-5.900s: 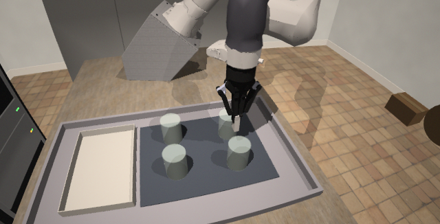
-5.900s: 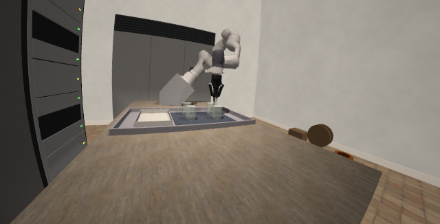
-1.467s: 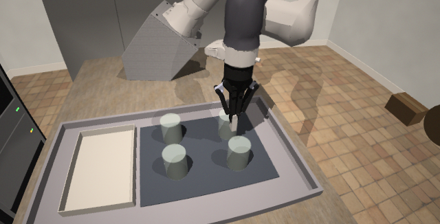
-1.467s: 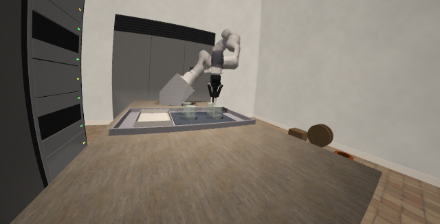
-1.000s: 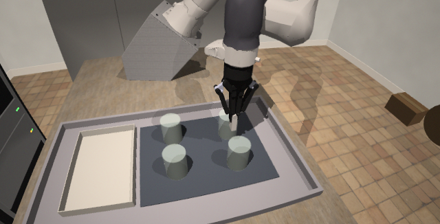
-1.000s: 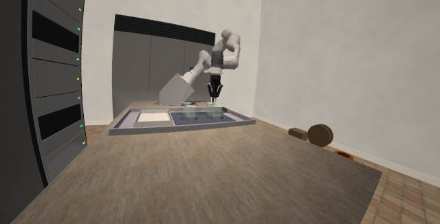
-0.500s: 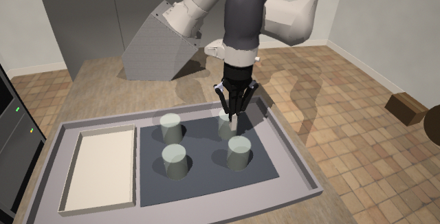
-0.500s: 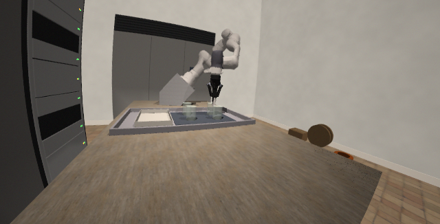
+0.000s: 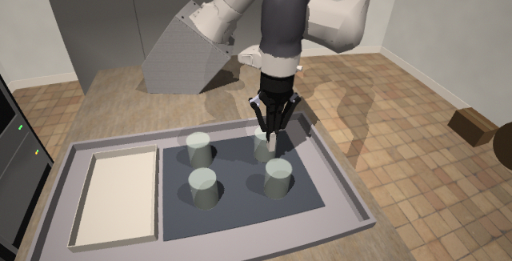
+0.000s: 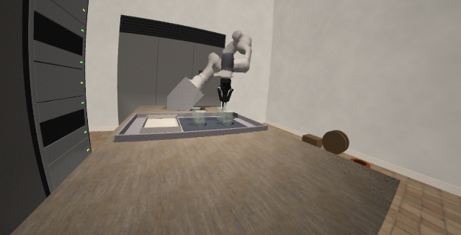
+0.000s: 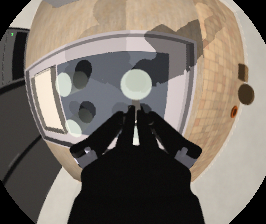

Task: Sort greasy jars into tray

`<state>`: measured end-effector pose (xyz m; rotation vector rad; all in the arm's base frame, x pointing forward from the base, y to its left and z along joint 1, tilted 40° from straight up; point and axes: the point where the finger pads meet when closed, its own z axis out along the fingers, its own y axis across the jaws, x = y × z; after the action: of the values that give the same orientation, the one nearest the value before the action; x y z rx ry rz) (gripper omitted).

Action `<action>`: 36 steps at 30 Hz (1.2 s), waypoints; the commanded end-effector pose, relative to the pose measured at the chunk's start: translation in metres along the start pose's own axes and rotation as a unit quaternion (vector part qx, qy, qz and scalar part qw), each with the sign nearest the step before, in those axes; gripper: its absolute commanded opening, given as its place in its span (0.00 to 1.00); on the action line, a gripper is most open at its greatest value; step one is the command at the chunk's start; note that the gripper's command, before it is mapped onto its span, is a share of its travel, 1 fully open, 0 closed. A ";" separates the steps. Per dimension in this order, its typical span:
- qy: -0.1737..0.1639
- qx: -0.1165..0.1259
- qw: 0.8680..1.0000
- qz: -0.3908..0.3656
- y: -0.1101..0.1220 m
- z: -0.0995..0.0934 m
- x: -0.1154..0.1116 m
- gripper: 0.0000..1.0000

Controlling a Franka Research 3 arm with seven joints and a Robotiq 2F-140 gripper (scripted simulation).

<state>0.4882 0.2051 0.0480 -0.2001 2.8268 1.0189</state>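
The black two-finger gripper is narrow, fingertips together, holding nothing and pointing down at the near side of the far-right clear greenish glass jar; whether it touches the glass, I cannot tell. The dark slate-blue rectangular mat bears all four jars, two left and two right, with a broad gap between the pairs. The near-right jar sits well inside the mat's right edge; the near-left jar and far-left jar stand in from its left edge. Just beyond that edge lies the shallow cream rectangular tray, jarless, long axis running near to far. Each jar is upright, closed end up, its long axis vertical.
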 end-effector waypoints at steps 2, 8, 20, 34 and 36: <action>0.000 0.000 1.000 -0.004 0.001 0.000 0.001 0.00; 0.000 0.000 1.000 -0.004 0.001 0.000 0.002 0.00; 0.000 0.000 1.000 -0.004 0.001 -0.001 0.004 0.00; 0.000 0.000 1.000 -0.004 0.001 -0.003 0.005 0.00; 0.000 0.000 1.000 -0.004 0.001 -0.003 0.005 0.00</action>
<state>0.4841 0.2026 0.0493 -0.2019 2.8268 1.0124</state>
